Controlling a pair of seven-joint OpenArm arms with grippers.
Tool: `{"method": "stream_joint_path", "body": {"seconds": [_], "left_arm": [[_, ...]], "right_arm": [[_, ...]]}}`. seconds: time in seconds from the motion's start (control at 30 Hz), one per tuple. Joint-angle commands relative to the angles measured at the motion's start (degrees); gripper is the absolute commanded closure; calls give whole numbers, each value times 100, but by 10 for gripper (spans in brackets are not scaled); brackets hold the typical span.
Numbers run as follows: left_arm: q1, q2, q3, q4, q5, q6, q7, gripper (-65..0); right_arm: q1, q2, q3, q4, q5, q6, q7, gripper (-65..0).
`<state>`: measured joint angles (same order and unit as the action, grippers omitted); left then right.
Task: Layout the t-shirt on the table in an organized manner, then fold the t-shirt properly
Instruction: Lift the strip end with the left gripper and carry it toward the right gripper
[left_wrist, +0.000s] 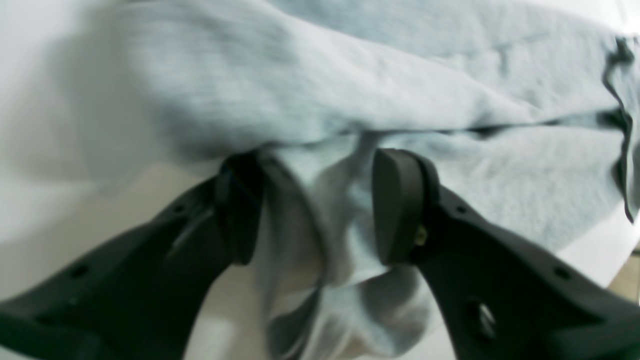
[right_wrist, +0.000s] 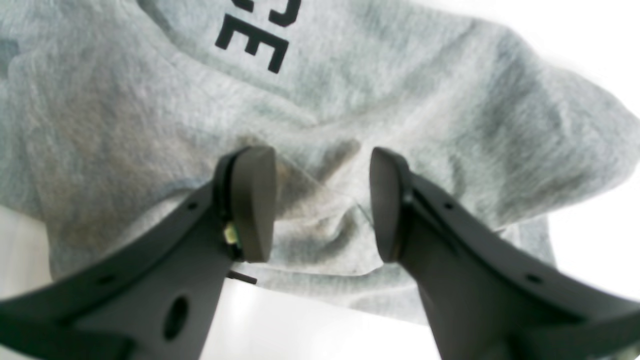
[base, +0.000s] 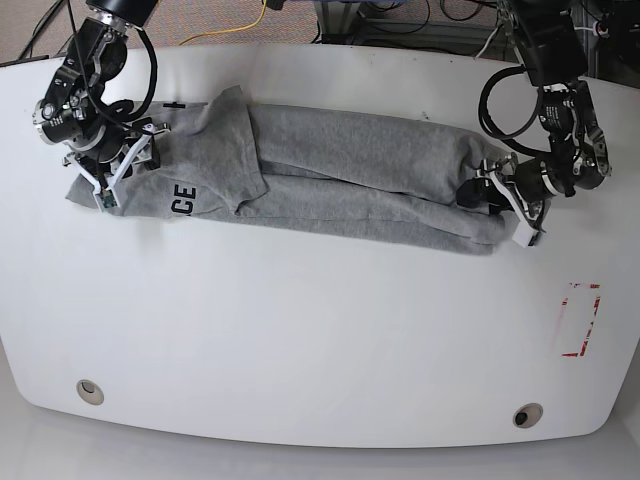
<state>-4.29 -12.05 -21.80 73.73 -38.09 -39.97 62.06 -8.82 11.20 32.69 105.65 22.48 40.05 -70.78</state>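
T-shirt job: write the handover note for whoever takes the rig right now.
Left gripper: jaws apart, a bunch of fabric between them at the shirt's end nearest the red tape rectangle; not clamped.
Right gripper: open, straddling fabric at the lettered end.
T-shirt: stretched across the table as a long, rolled, wrinkled band.
Done: pulled out lengthwise.
Left: spread it flat, then fold.

Two black robot arms (base: 560, 110) trail looped black cables; each gripper (right_wrist: 322, 205) carries matte dark-grey fingers (left_wrist: 397, 205) with rounded pads and screw holes.
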Motion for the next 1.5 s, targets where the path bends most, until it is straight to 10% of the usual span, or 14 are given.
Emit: {"method": "stream_joint_path", "body": {"seconds": [0.0, 0.83, 1.13, 1.47], "left_arm": [[-67, 32, -110, 51, 33, -3, -4, -342], [-577, 269, -154, -600, 15, -3, 5, -335], [-586, 278, -163, -609, 6, -3, -22, -11], [-551, 269, -136, -292, 6, -3, -22, -8]], "right_arm": [[51, 1, 24, 95, 68, -5, 76, -292], [60, -34, 24, 95, 68, -5, 50, -292], [60, -34, 24, 95, 68, -5, 50, -292], [60, -131, 24, 95, 68, -5, 50, -292]]}}
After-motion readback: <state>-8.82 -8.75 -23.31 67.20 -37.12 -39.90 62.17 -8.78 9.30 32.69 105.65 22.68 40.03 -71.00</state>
